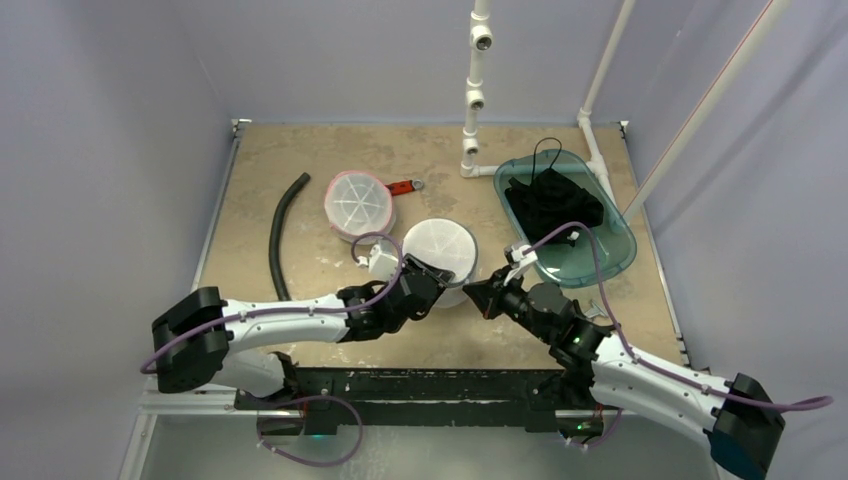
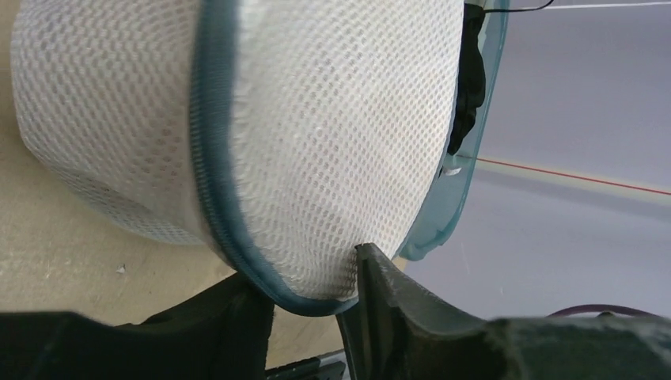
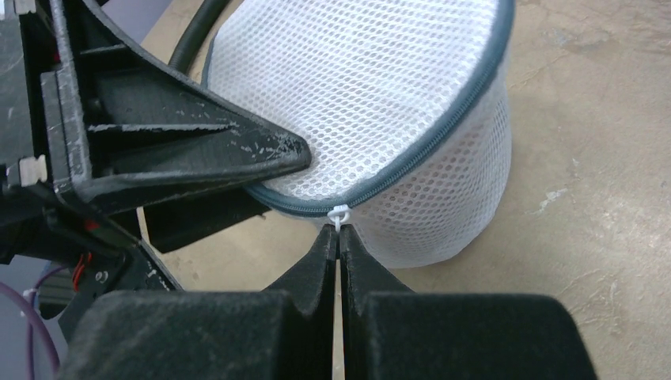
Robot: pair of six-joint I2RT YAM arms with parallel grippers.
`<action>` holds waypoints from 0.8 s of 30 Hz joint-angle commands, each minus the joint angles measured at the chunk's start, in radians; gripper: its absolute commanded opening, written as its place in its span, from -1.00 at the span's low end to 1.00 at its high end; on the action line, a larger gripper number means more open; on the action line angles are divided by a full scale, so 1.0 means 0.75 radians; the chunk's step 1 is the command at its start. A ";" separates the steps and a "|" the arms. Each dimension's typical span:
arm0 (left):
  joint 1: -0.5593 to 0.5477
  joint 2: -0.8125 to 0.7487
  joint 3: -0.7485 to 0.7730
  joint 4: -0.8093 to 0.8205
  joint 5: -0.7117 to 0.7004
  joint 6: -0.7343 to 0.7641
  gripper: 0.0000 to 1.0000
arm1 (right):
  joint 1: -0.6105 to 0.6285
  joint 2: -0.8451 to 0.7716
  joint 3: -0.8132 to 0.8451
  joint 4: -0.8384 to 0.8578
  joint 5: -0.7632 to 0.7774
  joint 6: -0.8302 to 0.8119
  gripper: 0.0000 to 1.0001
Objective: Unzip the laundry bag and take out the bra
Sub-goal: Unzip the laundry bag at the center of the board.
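Nearest me, both arm bases sit on the black rail (image 1: 420, 385) at the near edge of the table (image 1: 300, 150). Starting at the left, a black hose (image 1: 280, 225) lies curved on the tabletop, and just right of it sits a round mesh bag with a pink rim (image 1: 357, 200), with a red-handled item (image 1: 402, 187) at its far right side.

At the middle of the table is the white laundry bag (image 1: 442, 245), a mesh drum with a teal zipper (image 3: 427, 142) around its top edge. The left gripper (image 1: 432, 272) straddles the bag's near left rim, one finger on the mesh top and the other beneath the zipper band. From these angles I cannot tell whether it is actually pinching the fabric.

The right gripper (image 3: 339, 237) meets the bag's near right rim, fingers clenched on the small white zipper pull (image 3: 339, 214). The stretch of zipper I can see looks closed.

Far right is a teal basin (image 1: 628, 240) holding a black garment (image 1: 550, 200) — possibly a bra. White pipe frame (image 1: 475, 100) rises behind.
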 commanded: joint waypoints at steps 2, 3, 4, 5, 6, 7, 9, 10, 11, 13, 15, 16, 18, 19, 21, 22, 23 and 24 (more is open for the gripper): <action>0.068 -0.031 -0.024 0.051 0.006 0.045 -0.39 | -0.003 0.004 0.010 0.072 -0.056 -0.034 -1.00; 0.082 -0.043 -0.029 0.047 0.007 0.058 -0.47 | -0.004 0.015 0.025 0.082 -0.066 -0.035 -1.00; 0.097 -0.057 -0.033 0.045 0.007 0.077 -0.54 | -0.004 0.032 0.042 0.092 -0.077 -0.038 -1.00; 0.115 -0.071 -0.036 0.043 0.010 0.100 -0.62 | -0.004 0.048 0.070 0.097 -0.087 -0.043 -1.00; 0.127 -0.087 -0.036 0.037 0.013 0.127 -0.68 | -0.005 0.067 0.085 0.103 -0.096 -0.049 -1.00; 0.147 -0.103 -0.035 0.032 0.018 0.158 -0.80 | -0.004 0.087 0.117 0.106 -0.111 -0.058 -1.00; 0.176 -0.137 -0.031 0.026 0.031 0.231 -1.00 | -0.004 0.126 0.164 0.097 -0.128 -0.078 -1.00; 0.193 -0.154 -0.028 0.021 0.038 0.269 -1.00 | -0.004 0.146 0.185 0.088 -0.132 -0.092 -1.00; 0.209 -0.174 -0.020 0.002 0.040 0.304 -1.00 | -0.004 0.156 0.201 0.076 -0.127 -0.102 -1.00; 0.239 -0.216 -0.009 -0.031 0.044 0.396 -1.00 | -0.003 0.162 0.221 0.058 -0.105 -0.121 -1.00; 0.267 -0.246 0.001 -0.054 0.059 0.474 -1.00 | -0.004 0.151 0.222 0.048 -0.072 -0.133 -1.00; 0.282 -0.259 0.006 -0.064 0.078 0.511 -1.00 | -0.003 0.146 0.222 0.040 -0.053 -0.136 -1.00; 0.308 -0.274 0.013 -0.076 0.117 0.586 -1.00 | -0.002 0.145 0.228 0.014 -0.015 -0.139 -1.00; 0.318 -0.282 0.014 -0.071 0.134 0.632 -1.00 | -0.002 0.149 0.234 -0.003 -0.001 -0.139 -1.00; 0.337 -0.293 0.012 -0.063 0.172 0.697 -1.00 | -0.004 0.162 0.244 -0.029 0.030 -0.122 -1.00; 0.348 -0.299 0.006 -0.049 0.195 0.725 -1.00 | -0.004 0.165 0.240 -0.042 0.034 -0.099 -1.00; 0.358 -0.306 0.003 -0.032 0.220 0.752 -1.00 | -0.005 0.171 0.234 -0.057 0.022 -0.076 -1.00; 0.368 -0.310 -0.001 -0.023 0.239 0.773 -1.00 | -0.004 0.175 0.226 -0.068 0.028 -0.053 -1.00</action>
